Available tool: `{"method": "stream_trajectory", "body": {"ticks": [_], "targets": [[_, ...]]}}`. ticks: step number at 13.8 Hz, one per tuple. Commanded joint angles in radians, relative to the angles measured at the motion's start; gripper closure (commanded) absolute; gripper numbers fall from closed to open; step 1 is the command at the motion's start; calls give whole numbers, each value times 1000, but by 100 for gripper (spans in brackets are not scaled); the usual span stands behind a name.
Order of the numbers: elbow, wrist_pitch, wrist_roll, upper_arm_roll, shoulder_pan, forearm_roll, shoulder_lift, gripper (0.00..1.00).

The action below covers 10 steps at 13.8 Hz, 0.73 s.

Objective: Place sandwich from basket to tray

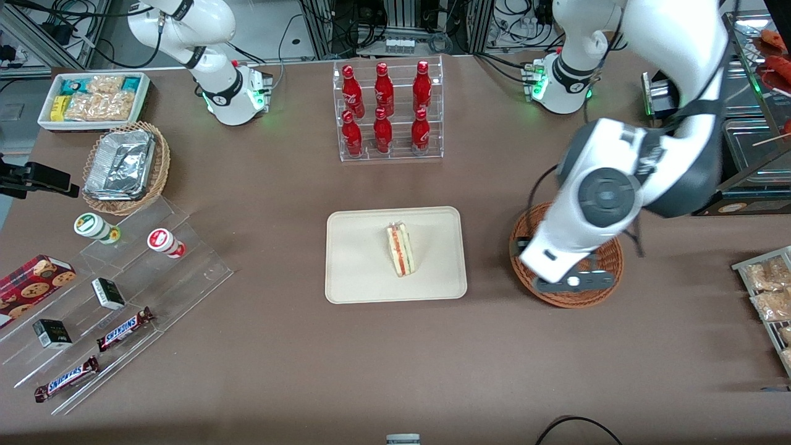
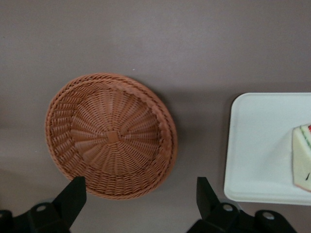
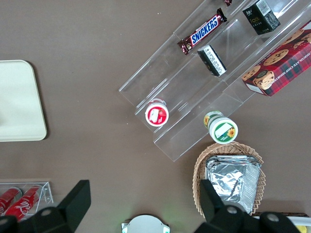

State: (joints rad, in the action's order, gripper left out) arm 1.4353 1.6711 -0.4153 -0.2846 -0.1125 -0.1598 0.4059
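The sandwich (image 1: 401, 250) lies on the cream tray (image 1: 358, 266) in the middle of the table, its red and green filling stripe facing up. The reddish-brown wicker basket (image 1: 602, 290) sits beside the tray, toward the working arm's end, with nothing in it. My gripper (image 1: 570, 283) hangs above the basket. In the left wrist view the gripper (image 2: 141, 187) is open and holds nothing, its black fingertips (image 2: 75, 187) spread over the basket (image 2: 111, 136) rim. The tray (image 2: 262, 145) edge and a corner of the sandwich (image 2: 302, 158) also show there.
A clear rack of red bottles (image 1: 388, 111) stands farther from the front camera than the tray. A stepped acrylic stand with snacks (image 1: 123, 296), a tan wicker basket of foil containers (image 1: 126, 167) and a white snack bin (image 1: 93, 99) lie toward the parked arm's end. Bagged snacks (image 1: 769, 290) lie toward the working arm's end.
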Motion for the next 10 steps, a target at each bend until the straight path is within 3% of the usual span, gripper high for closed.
{"method": "stream_trajectory", "body": {"ticks": [1, 6, 10], "targets": [[138, 15, 123, -10, 77, 28, -128, 0], [252, -14, 319, -1, 174, 92, -304, 0], [234, -109, 363, 59, 198, 126, -370, 0]]}}
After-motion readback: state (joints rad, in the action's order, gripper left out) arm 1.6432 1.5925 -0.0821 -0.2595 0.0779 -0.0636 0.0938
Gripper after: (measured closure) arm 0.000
